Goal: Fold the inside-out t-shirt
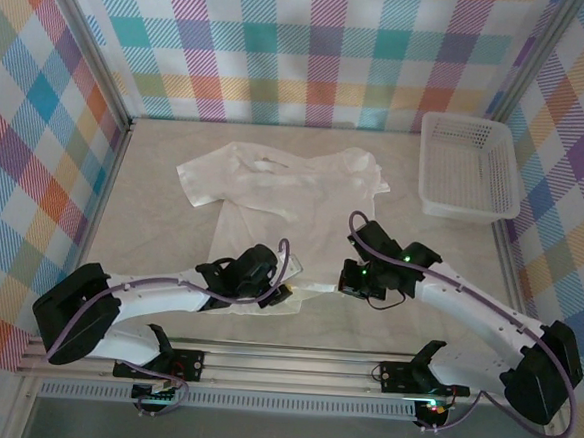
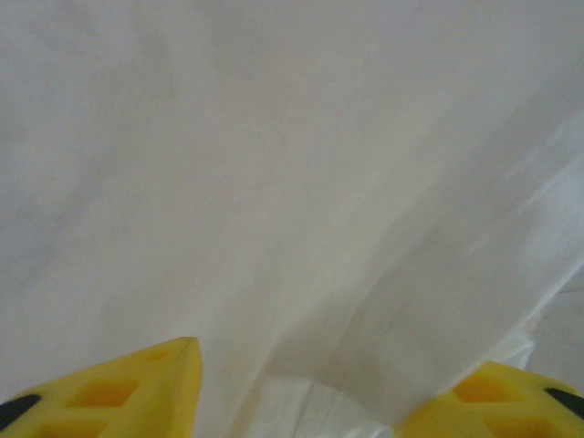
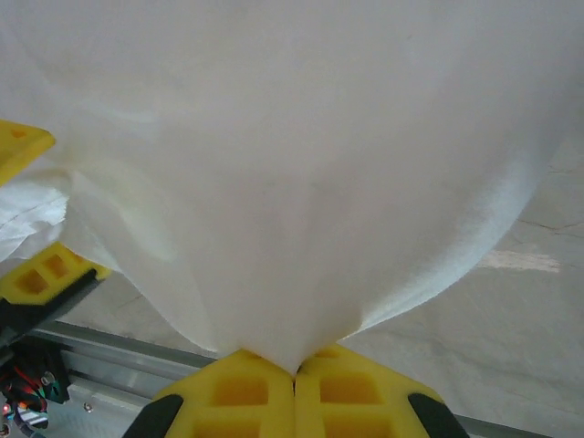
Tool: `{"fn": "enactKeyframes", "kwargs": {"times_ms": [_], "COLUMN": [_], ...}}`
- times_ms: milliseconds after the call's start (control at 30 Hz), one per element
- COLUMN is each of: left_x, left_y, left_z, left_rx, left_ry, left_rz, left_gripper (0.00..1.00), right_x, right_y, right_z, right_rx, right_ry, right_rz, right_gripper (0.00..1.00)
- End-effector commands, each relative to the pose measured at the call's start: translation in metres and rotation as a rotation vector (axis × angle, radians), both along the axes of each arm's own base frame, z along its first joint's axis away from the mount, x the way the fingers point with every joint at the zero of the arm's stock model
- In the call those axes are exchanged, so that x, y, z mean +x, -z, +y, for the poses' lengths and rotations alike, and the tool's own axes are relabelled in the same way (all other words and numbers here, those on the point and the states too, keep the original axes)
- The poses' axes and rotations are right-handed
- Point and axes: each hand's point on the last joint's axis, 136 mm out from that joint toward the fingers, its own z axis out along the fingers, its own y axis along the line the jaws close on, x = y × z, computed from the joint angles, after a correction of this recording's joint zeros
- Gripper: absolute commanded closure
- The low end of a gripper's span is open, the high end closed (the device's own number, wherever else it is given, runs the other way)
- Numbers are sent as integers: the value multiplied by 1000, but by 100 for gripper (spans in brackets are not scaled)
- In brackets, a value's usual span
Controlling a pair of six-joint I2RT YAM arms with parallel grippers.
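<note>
Right hand [image 3: 294, 376] clamped shut on the near edge of the inside-out t-shirt [image 1: 274, 193]; left hand [image 2: 301, 406] spread apart over the cloth.

The shirt lies flat on the bench [image 1: 152, 219], with collar and sleeves toward the far wall and the hem at the arms' side. In the top view both hands sit at that hem, the left near its middle and the right at its near right corner. A white mesh basket [image 1: 468, 166] stands well apart at the far right. This looks like the taking-hold step before the first fold, with one corner gripped and the other not yet. Next the left hand likely needs to close on the ridge of cloth between its fingers. Then both should lift evenly and carry the hem toward the collar, so the thin cloth does not bunch.
</note>
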Motion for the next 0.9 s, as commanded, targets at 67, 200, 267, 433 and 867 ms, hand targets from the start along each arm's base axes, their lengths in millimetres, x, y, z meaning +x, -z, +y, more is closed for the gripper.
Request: {"fn": "enactKeyframes", "kwargs": {"times_ms": [67,200,267,433,867], "left_x": [26,29,24,21,59], "left_y": [3,17,16,10,4], "left_z": [17,10,-3,-20,15], "left_rx": [-8,26,-3,-41,41], "left_ry": [-185,-156,-80,12,-234], "left_rz": [22,55,68,64,-27], "left_gripper": [57,50,31,0,100], "right_x": [-6,-6,-6,-6,-12], "right_y": [4,2,2,2,9], "right_z": [-18,-19,-18,-16,-55], "right_rx": [-31,-21,-15,-7,-96], "right_ry": [44,47,44,42,158], "right_rz": [6,1,3,8,17], "right_gripper": [100,100,100,100,100]}}
